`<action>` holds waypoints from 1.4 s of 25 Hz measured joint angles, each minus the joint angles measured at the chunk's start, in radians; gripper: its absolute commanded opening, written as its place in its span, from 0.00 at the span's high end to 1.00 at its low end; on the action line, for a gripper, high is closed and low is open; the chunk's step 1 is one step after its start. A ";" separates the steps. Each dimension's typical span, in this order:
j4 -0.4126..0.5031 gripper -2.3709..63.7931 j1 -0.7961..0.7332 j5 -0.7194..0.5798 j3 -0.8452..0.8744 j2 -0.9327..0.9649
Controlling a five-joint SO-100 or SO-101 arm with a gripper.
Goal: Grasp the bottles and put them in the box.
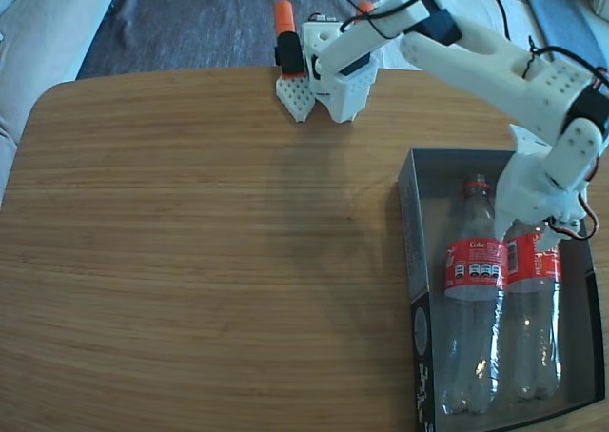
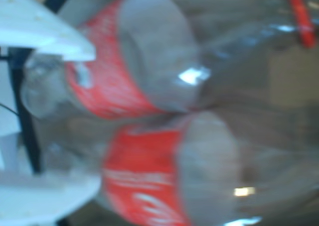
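Two clear bottles with red labels lie side by side inside the box, necks toward the far end. The left bottle shows in full with its red neck ring. My gripper hangs over the upper part of the right bottle and hides its neck. In the wrist view both bottles fill the frame, blurred. My gripper stands open there, its white fingers wide apart at the left, with the shoulder of the upper bottle between them.
The box sits at the right front of the wooden table, with wood showing past it at the front and right. The arm's white base with an orange-topped part stands at the back edge. Dark fabric lies beyond.
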 measured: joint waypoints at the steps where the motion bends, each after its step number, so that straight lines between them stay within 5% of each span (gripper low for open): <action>1: 0.000 0.81 0.023 0.000 0.000 0.015; 5: 0.000 0.88 0.123 0.021 -0.015 0.031; 11: -0.005 0.91 0.247 0.275 -0.034 0.084; 19: -0.005 0.96 0.431 0.304 0.003 0.186; 25: -0.064 0.96 0.538 0.302 0.253 0.367; 35: -0.318 0.97 0.641 0.302 0.801 0.770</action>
